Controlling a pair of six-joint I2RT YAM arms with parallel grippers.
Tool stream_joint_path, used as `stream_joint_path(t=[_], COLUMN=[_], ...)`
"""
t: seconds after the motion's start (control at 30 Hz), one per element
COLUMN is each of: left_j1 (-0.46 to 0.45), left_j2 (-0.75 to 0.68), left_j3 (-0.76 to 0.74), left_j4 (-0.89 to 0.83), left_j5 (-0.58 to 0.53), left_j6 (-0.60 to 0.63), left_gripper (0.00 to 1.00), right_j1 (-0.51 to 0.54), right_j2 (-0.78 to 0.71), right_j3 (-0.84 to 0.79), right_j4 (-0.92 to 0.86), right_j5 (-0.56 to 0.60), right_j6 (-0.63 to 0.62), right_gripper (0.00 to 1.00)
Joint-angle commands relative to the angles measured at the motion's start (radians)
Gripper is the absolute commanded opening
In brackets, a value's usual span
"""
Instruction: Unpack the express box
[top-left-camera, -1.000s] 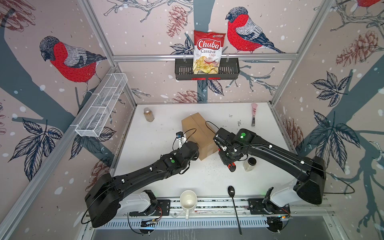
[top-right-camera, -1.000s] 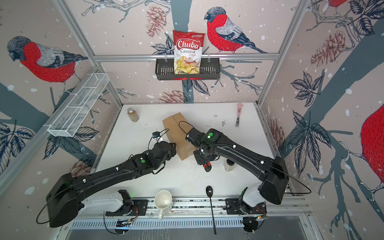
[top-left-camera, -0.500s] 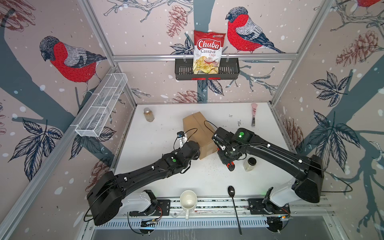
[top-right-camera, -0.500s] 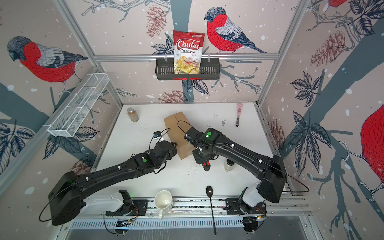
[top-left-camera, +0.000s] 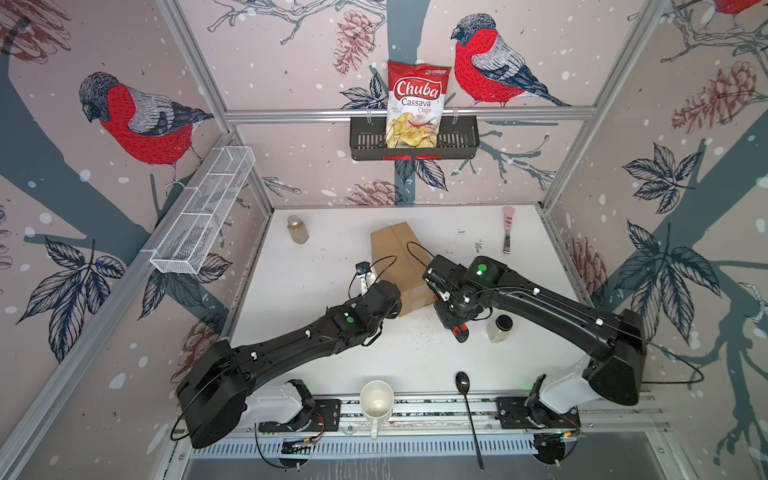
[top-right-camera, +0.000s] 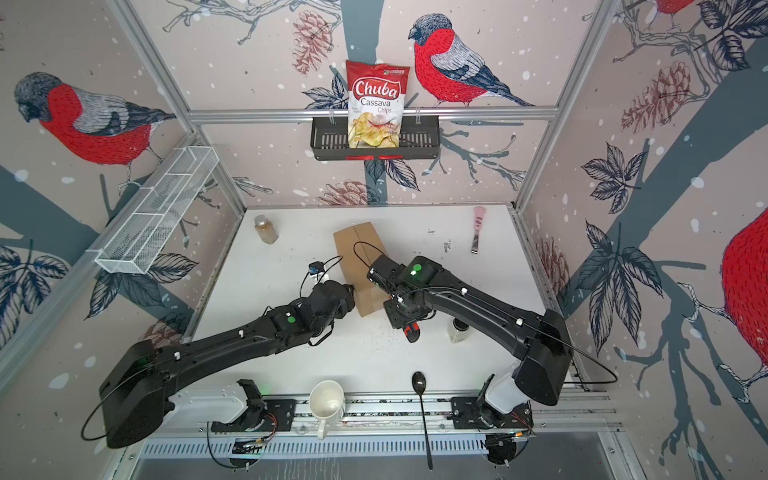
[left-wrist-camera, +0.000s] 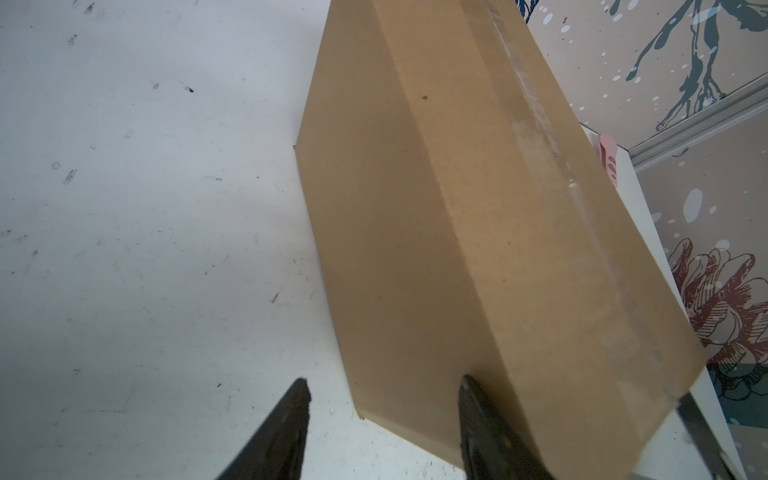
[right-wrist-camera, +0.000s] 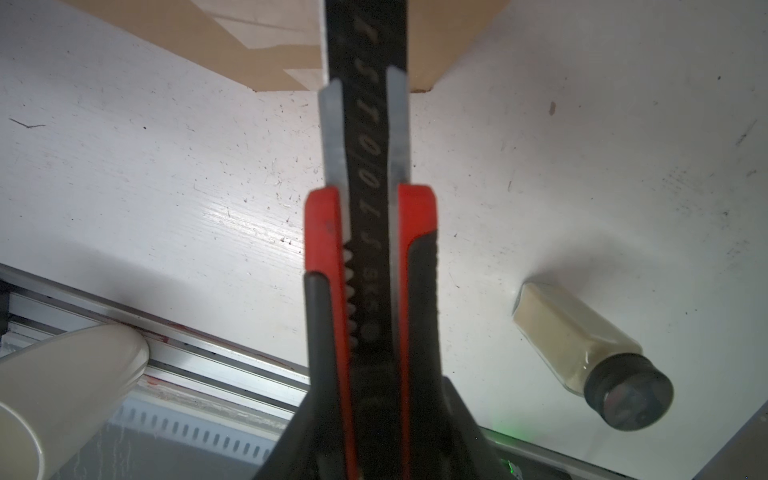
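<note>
The express box (top-left-camera: 397, 262) (top-right-camera: 358, 253) is a plain brown carton with clear tape along its top seam, lying closed mid-table. My left gripper (left-wrist-camera: 384, 395) is open at the box's near left corner (left-wrist-camera: 457, 228). One fingertip (left-wrist-camera: 478, 411) rests against the box's side, and the other is over bare table. In both top views the wrist hides these jaws. My right gripper (top-left-camera: 446, 309) (right-wrist-camera: 370, 415) is shut on a red and black utility knife (right-wrist-camera: 368, 216) (top-left-camera: 459, 332). It is at the box's near right end (right-wrist-camera: 257, 45). The knife's front reaches over that end's lower edge, and its tip is out of frame.
A black-lidded jar (top-left-camera: 500, 328) stands just right of the right gripper. A white mug (top-left-camera: 376, 401) and a black spoon (top-left-camera: 463, 382) lie at the front rail. A spice bottle (top-left-camera: 298, 229) is back left and a pink-handled tool (top-left-camera: 508, 228) back right. A wall basket (top-left-camera: 457, 139) holds a chips bag.
The right arm has crept slightly left toward the box with the knife. The left wrist has edged a little closer to the box. The box has turned a little, its far end shifting right.
</note>
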Motion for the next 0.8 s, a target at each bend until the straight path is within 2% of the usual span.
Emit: stream_joint_path(t=[0.0,0.77], left_j1=[-0.001,-0.001], left_j2=[0.002,0.006], left_j3=[0.011,-0.005], left_j4=[0.068,0.094], left_j5=[0.007,0.01], left_j6=[0.008,0.0], left_gripper=[0.57,0.56], right_j1=[0.007,0.016], right_j2=[0.002,0.009], right_j3=[0.007,0.028], right_j4=[0.029,0.029], right_j5=[-0.031,-0.067], right_j6=[-0.027,-0.038], right_gripper=[0.05,0.05])
